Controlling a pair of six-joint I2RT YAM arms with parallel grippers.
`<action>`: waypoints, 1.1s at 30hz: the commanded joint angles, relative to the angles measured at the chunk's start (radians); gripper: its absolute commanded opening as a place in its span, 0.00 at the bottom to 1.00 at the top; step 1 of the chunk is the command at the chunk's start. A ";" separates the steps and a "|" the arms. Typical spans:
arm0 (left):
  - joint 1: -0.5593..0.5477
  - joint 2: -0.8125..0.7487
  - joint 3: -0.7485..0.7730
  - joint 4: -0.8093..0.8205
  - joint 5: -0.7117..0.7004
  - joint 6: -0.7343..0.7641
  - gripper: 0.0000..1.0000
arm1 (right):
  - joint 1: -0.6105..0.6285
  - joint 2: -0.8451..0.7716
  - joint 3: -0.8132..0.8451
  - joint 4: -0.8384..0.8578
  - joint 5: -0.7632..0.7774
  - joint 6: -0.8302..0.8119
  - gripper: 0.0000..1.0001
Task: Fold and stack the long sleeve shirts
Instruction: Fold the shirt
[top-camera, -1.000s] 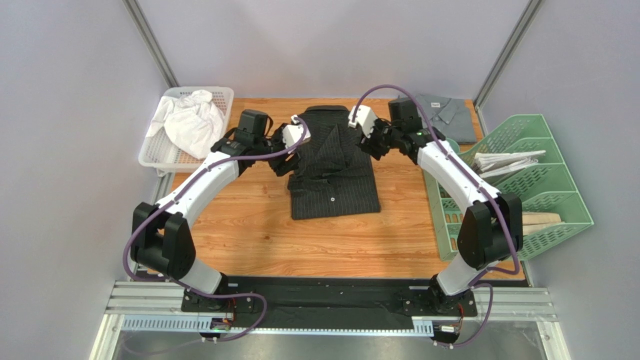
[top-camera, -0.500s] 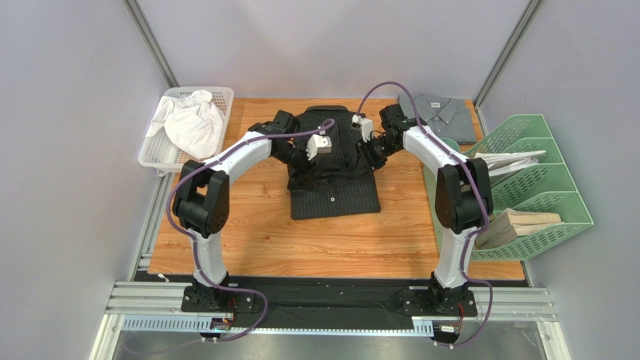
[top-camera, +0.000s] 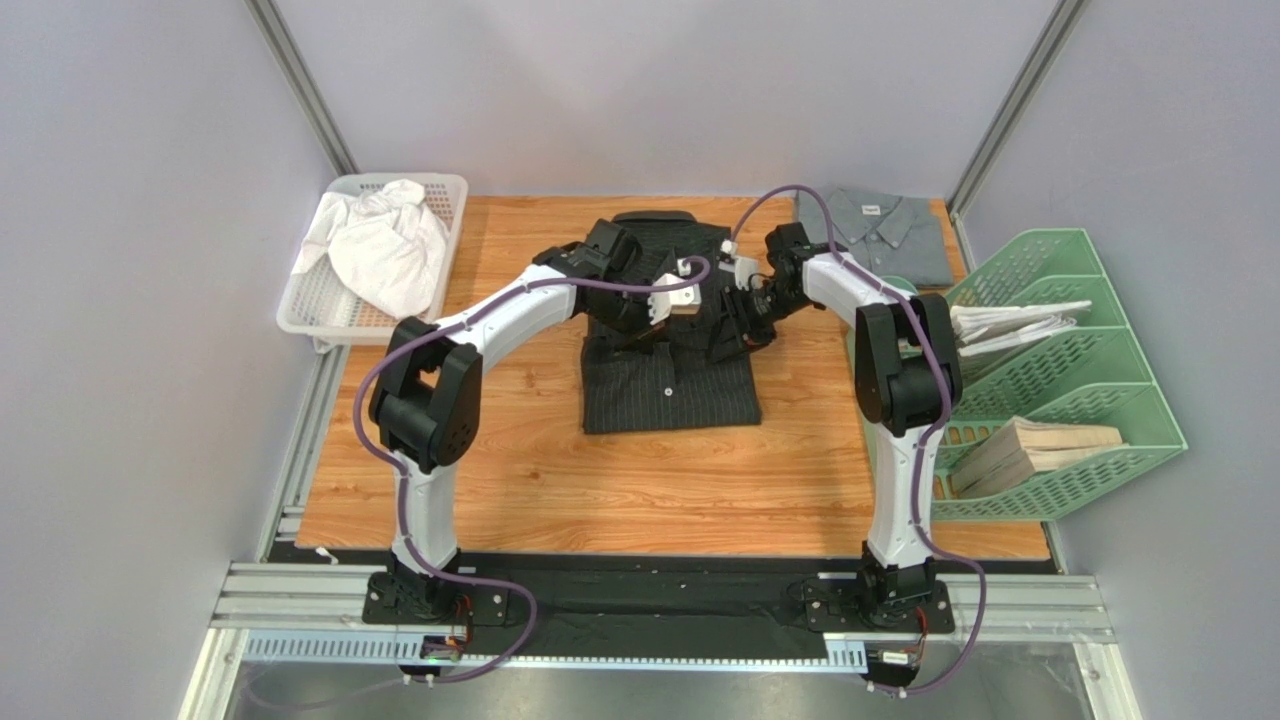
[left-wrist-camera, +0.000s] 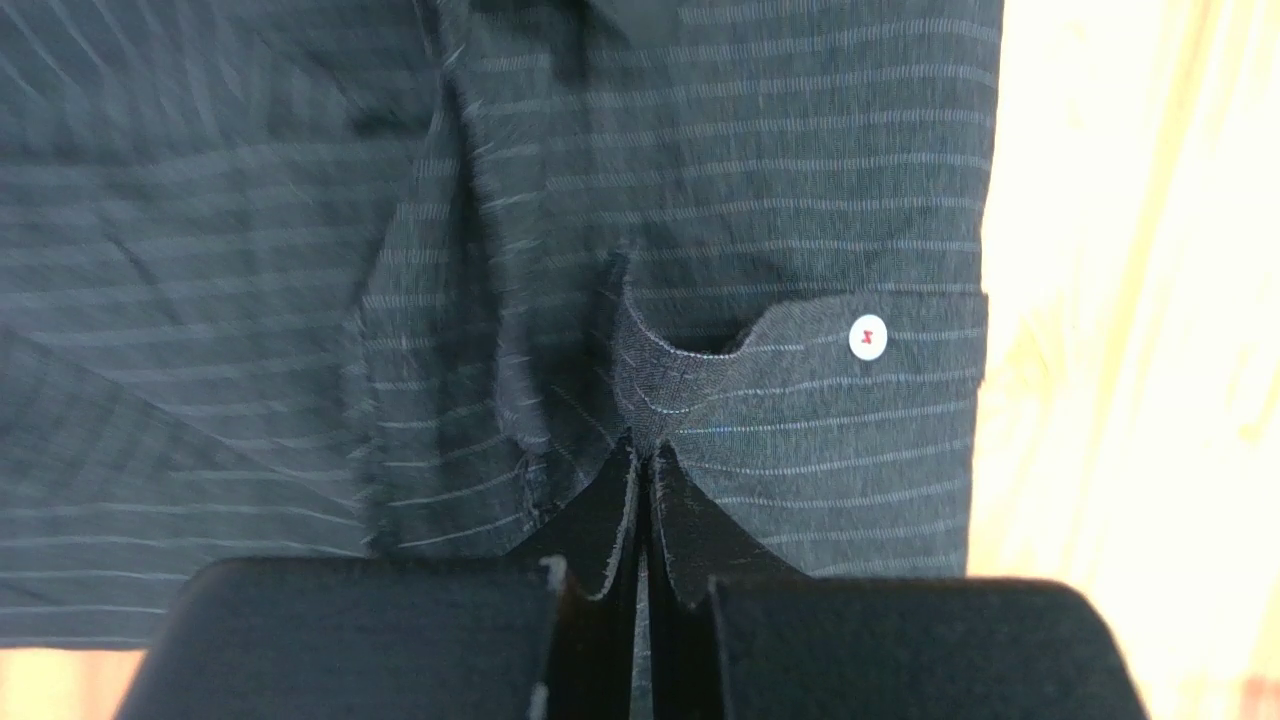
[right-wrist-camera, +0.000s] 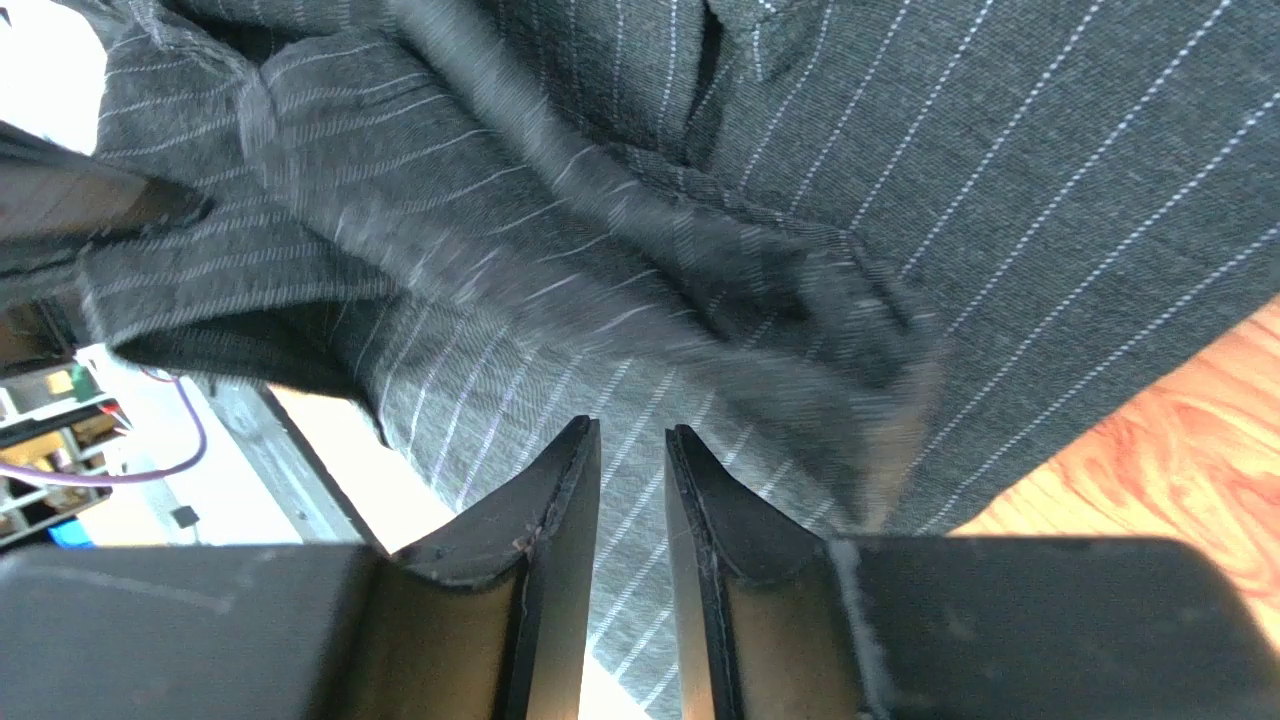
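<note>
The long sleeve shirts (top-camera: 669, 393) are soft, light cloth that will sag, crease and slide over itself, so each fold likely needs two holds set well apart on firmer parts such as a cuff, hem or shoulder seam. There are two: one black shirt (left-wrist-camera: 842, 180) with pale pinstripes, partly folded at the middle of the surface (top-camera: 511, 480) toward its far edge, and one grey shirt (top-camera: 890, 225), folded at the far right corner. Both of the arms are over the black one. The left pincer (left-wrist-camera: 646, 458) is clenched, apparently on a thin pinch at the shirt's front by its single white button (left-wrist-camera: 867, 338). The right pincer (right-wrist-camera: 631, 435) has its jaws narrowly apart with striped cloth showing in the gap, and I cannot tell whether it grips. One white basket (top-camera: 443, 188) holds one white cloth (top-camera: 383, 240).
</note>
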 joint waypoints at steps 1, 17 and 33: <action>-0.026 0.008 0.074 0.066 0.008 0.024 0.00 | -0.004 -0.003 0.022 0.027 -0.035 0.054 0.28; 0.009 -0.125 -0.098 0.137 -0.052 -0.033 0.53 | -0.004 -0.081 -0.005 0.058 -0.162 0.134 0.41; 0.164 -0.426 -0.340 0.171 -0.032 -0.229 0.62 | 0.103 -0.006 0.036 0.225 -0.257 0.433 0.82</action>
